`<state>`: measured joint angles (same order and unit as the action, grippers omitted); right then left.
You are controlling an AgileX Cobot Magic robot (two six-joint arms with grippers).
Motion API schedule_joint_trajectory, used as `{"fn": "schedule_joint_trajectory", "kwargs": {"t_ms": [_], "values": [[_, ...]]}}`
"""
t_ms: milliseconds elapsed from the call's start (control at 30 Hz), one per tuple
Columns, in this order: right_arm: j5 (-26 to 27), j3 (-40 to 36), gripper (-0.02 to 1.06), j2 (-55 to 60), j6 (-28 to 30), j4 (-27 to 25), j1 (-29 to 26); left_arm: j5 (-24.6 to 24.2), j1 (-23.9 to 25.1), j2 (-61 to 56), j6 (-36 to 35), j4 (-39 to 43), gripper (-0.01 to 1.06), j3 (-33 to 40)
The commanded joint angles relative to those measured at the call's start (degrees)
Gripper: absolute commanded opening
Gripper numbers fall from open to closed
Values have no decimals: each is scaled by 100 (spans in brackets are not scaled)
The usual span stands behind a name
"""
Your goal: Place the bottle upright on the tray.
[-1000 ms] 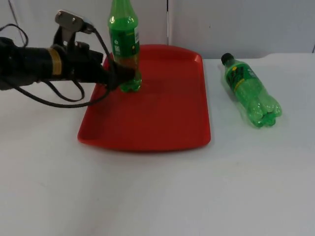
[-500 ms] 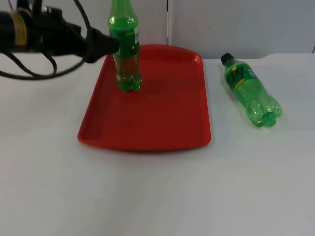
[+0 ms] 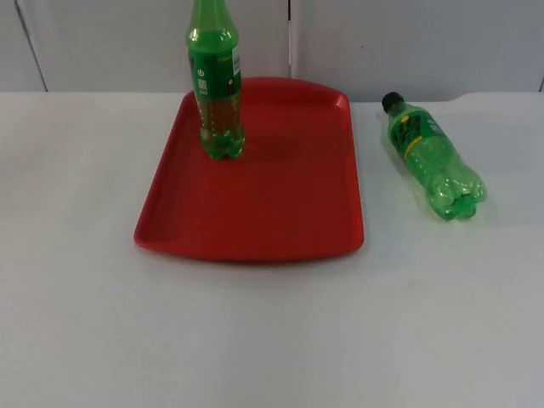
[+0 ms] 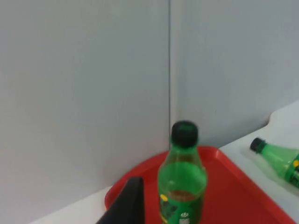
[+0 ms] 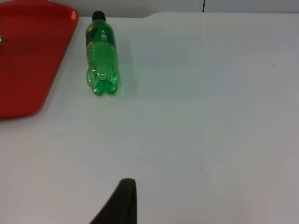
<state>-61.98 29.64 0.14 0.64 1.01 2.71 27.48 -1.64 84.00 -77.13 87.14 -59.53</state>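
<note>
A green bottle with a black cap [image 3: 217,85] stands upright on the red tray [image 3: 280,204], near the tray's far left corner. My left gripper [image 4: 126,207] is raised and drawn back from it, looking at the bottle's neck [image 4: 182,182] and the tray [image 4: 229,186] from a distance. A second green bottle [image 3: 432,157] lies on its side on the table right of the tray, cap toward the wall. My right gripper [image 5: 122,200] hangs over bare table, well apart from the lying bottle [image 5: 101,56].
The grey partition wall [image 3: 408,42] closes the table just behind the tray and bottles. The tray's edge [image 5: 28,56] lies left of the lying bottle. White table top [image 3: 272,340] stretches in front of the tray.
The left arm has let go of the upright bottle and pulled away up and to the left, out of the top view. The bottle stays standing on the tray.
</note>
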Motion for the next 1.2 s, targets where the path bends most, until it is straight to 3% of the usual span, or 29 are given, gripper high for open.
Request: {"fn": "schedule_joint_trajectory", "kwargs": {"t_ms": [0,133,433,567,767,867,900,967,1033,1100,1167], "values": [[28,-11,105,-14,29,-8,-32,-27,1,-548,-1137,950,105,41],[28,-11,105,-14,29,-8,-32,-8,1,-1019,-1884,1281,105,103],[28,-11,105,-14,29,-8,-32,-70,1,-2147,-2540,1281,105,416],[28,-11,105,-14,29,-8,-32,40,1,-2757,-2557,1281,105,658],[28,-11,105,-14,29,-8,-32,191,1,-3648,-1841,1281,105,1061],[28,-11,105,-14,29,-8,-32,78,1,-4082,-2954,1281,105,1247],[28,-11,105,-14,29,-8,-32,78,1,-4082,-2954,1281,105,1247],[28,-11,105,-14,29,-8,-32,134,1,-4274,-3890,1281,105,1260],[28,-11,105,-14,29,-8,-32,206,1,-4362,-3839,1281,105,1249],[28,-11,105,-14,29,-8,-32,709,1,-4524,-2878,1281,105,1260],[28,-11,105,-14,29,-8,-32,786,1,-4629,-3403,1281,105,1296]]}}
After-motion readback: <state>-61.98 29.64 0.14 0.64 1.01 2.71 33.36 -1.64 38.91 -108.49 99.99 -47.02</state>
